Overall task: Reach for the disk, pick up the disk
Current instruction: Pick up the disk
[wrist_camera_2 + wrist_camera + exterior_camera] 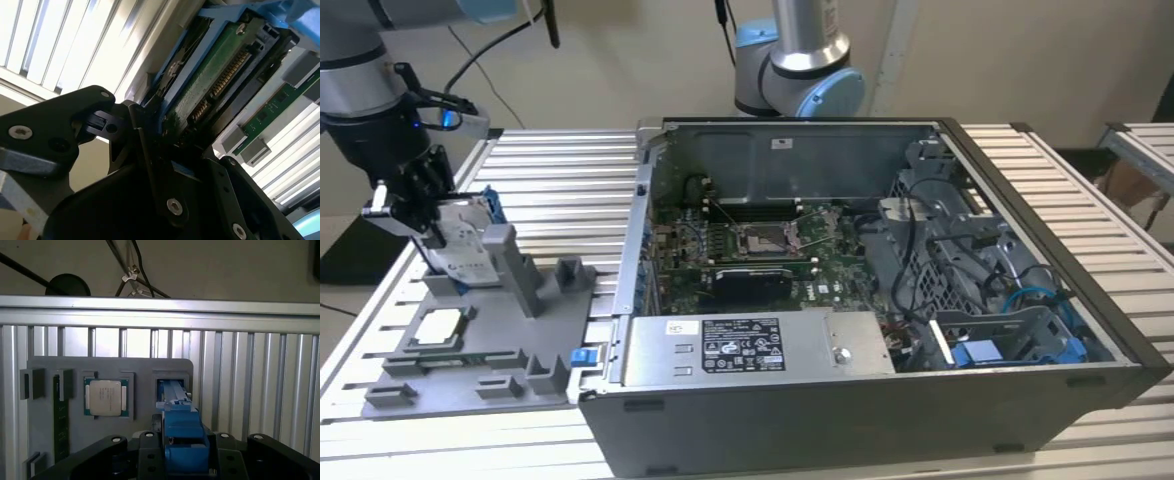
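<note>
**Claw clamped on the disk at the grey fixture**

Your claw (pixel 435 224) was closed on the disk (pixel 464 246), its black fingers (pixel 150 442) pressed against either side of the blue frame. In the first wrist view the disk (pixel 183 427) ran from between the fingers towards a slot in the grey fixture (pixel 142 372). In the second wrist view you had the green circuit board of the disk (pixel 212 82) and its row of connector pins facing the camera, with the claw (pixel 167 132) gripping just beside them.

In the exterior view the disk stood on edge, white label outward, at the far end of the grey fixture (pixel 500 350). You could not tell whether its lower edge sat in the slot or was clear of it, since the fixture's own body covered that spot. The arm above the claw was cut off at the frame edge.

A small silver chip (pixel 440 325) lay flat in a pocket of the fixture, near the disk but apart from it. A green memory stick (pixel 277 107) showed beside the disk. The fixture rested on a ribbed aluminium tabletop (pixel 560 180), to the exterior view's left of an open computer case (pixel 854 425). A second arm's base (pixel 794 70) stood behind the case, before a plain pale wall (pixel 1014 50). Dark cables (pixel 135 270) hung past the tabletop's far edge.
</note>
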You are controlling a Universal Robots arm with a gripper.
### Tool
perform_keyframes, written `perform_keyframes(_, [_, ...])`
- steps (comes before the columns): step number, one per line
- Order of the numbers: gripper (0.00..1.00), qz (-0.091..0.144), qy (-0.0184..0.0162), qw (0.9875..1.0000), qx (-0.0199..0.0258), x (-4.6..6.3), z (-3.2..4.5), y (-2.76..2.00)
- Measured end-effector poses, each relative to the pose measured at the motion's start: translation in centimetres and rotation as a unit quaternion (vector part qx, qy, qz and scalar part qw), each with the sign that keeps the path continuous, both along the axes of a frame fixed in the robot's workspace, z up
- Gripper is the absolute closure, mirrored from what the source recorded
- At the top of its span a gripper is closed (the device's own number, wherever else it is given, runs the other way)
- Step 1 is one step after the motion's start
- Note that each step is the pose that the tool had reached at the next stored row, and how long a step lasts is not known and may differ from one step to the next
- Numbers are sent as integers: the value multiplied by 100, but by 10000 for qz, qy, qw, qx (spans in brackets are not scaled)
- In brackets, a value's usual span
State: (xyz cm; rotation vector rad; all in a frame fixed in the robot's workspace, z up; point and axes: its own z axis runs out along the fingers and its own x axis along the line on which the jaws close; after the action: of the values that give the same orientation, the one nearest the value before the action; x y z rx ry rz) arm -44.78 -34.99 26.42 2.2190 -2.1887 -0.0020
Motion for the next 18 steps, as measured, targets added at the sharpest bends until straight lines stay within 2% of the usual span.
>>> perform_keyframes(4, [100,0,1,10000,0,-1,69,0])
perform_keyframes(7, [100,0,1,10000,-9,0,75,0])
perform_keyframes(11, [100,2,-2,10000,-11,-4,127,0])
perform_keyframes(14, [100,8,-31,10000,-11,-18,155,0])
perform_keyframes(18, [100,31,-80,10000,-11,-38,233,0])
